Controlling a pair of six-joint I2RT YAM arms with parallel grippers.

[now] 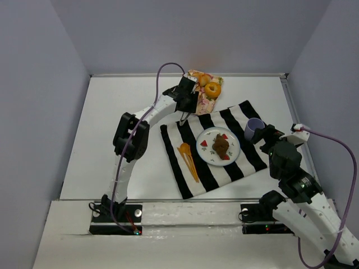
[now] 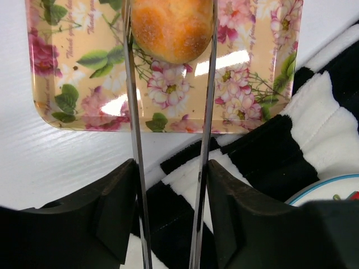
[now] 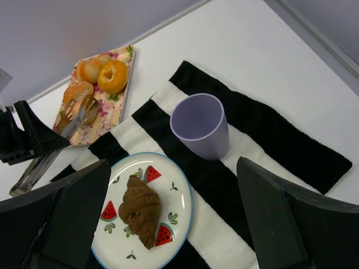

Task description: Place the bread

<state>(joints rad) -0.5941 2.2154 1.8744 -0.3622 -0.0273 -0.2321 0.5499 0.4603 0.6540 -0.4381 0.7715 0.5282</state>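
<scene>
The white table (image 1: 112,140) carries a black-and-white striped cloth (image 1: 213,178), laid askew on its right half. The left gripper (image 1: 197,88) reaches to the far edge of the table. The right gripper (image 3: 174,218) hangs above the cloth's right edge, jaws spread wide and holding nothing. A floral tray (image 2: 73,101) lies at the table's far edge, just beside the cloth's far-left corner. A watermelon-print plate (image 1: 207,156) sits at the cloth's centre. A purple cup (image 3: 200,126) stands upright near the cloth's right corner, just beside the plate. The dark brown bread (image 1: 220,145) lies at the plate's centre. The golden bun (image 2: 171,28) is on the tray, pinched between the thin arms of the left gripper's metal tongs (image 2: 135,140), which touch both its sides. A bagel (image 1: 212,88) occupies the tray's right side. Orange cutlery (image 1: 188,157) lies on the cloth, left of the plate.
</scene>
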